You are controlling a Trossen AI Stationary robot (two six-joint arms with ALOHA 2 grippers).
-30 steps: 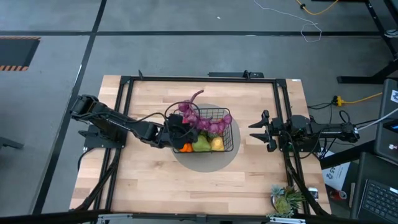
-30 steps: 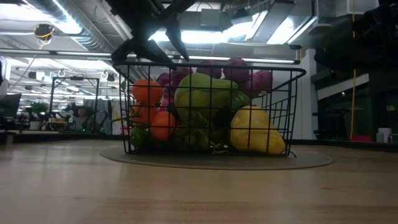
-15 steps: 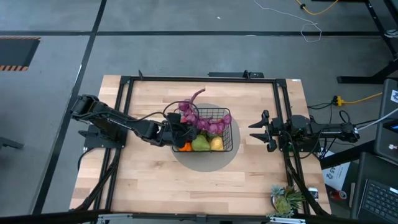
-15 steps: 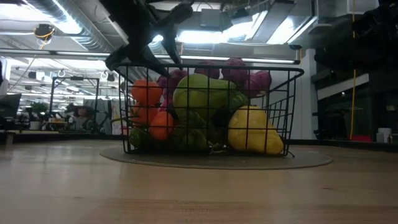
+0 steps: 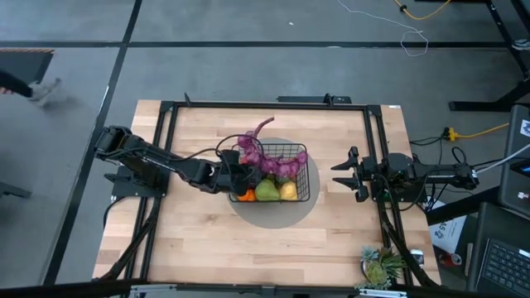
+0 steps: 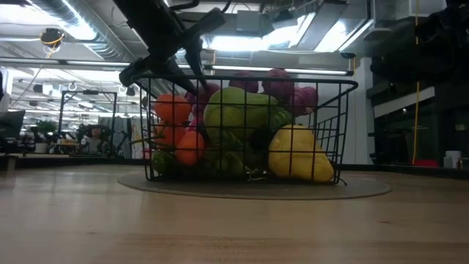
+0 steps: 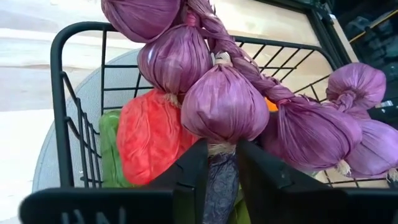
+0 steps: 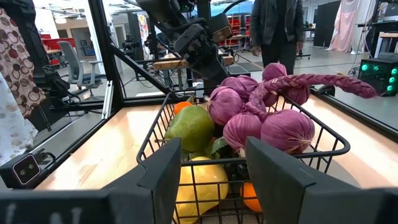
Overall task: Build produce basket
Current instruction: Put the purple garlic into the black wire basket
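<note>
At the basket's near rim, the left gripper (image 5: pixel 238 175) is closed on a dark piece under the purple string (image 7: pixel 224 106), probably to seat it on the pile. Just past its fingers (image 7: pixel 186 180), the basket (image 5: pixel 303 156) sits on the mat (image 5: pixel 273 217), already loaded: pepper (image 7: pixel 149 137), pear (image 6: pixel 238 110), lemon (image 6: pixel 297 154), oranges (image 6: pixel 174 110). Well apart, the right gripper (image 5: pixel 341 175) is parked, fingers spread, facing the basket.

1. The high view looked straight down on the whole table (image 5: pixel 199 248).
2. The low view sat at tabletop height, facing the basket (image 6: pixel 245 128) closely.
3. The left wrist view pressed nearest, seemingly over its rim.
4. The right wrist view faced it from farther off; all four shared the basket.
</note>
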